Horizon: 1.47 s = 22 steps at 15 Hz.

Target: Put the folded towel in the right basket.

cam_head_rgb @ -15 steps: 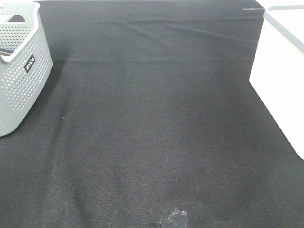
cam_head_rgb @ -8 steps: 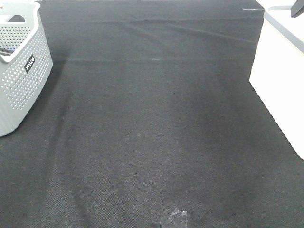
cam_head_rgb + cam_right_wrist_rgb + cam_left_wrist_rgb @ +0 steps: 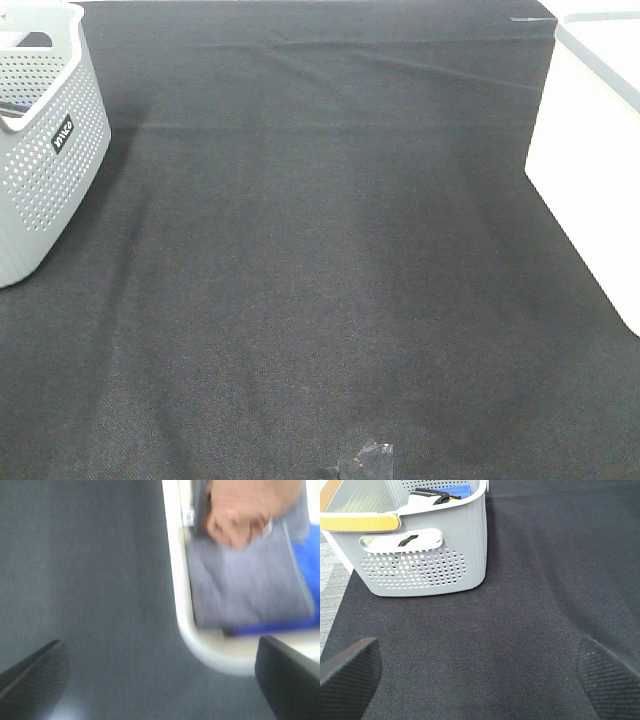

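Observation:
In the blurred right wrist view a grey folded towel (image 3: 245, 590) lies inside the white right basket (image 3: 175, 570), with a crumpled brown cloth at its far end. My right gripper (image 3: 160, 680) is open and empty over the black cloth beside the basket's rim. The white basket also shows at the right edge of the exterior high view (image 3: 590, 150), where its inside is hidden. My left gripper (image 3: 480, 680) is open and empty above the black cloth. Neither gripper shows in the exterior high view.
A grey perforated basket (image 3: 50, 150) stands at the far left, holding dark and blue items (image 3: 440, 495). Something blue (image 3: 305, 580) lies beside the towel. A crumpled bit of tape (image 3: 365, 462) lies near the front edge of the black tablecloth (image 3: 330, 250).
A dark part of the right arm showed at the top right corner half a second ago and is out of the exterior high view now. Nothing else has moved.

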Each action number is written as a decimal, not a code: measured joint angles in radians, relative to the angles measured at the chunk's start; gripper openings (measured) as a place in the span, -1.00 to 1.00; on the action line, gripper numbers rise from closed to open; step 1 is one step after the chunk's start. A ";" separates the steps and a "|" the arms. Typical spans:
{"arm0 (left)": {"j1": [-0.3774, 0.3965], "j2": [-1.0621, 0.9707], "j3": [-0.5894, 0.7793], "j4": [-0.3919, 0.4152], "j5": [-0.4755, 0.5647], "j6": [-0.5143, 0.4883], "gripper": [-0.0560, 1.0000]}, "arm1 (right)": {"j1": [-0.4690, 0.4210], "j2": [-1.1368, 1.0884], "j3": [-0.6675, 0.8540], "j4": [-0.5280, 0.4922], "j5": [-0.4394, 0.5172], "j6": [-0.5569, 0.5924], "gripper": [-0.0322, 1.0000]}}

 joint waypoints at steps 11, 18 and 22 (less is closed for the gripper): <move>0.000 0.000 0.000 0.000 0.000 0.000 0.98 | 0.002 -0.879 0.605 -0.028 0.029 0.072 0.94; 0.000 0.000 0.000 0.000 0.000 0.000 0.98 | 0.057 -1.080 0.673 -0.043 -0.001 0.032 0.94; 0.000 0.000 0.000 0.000 0.000 0.000 0.98 | 0.069 -1.080 0.679 -0.043 -0.001 0.028 0.94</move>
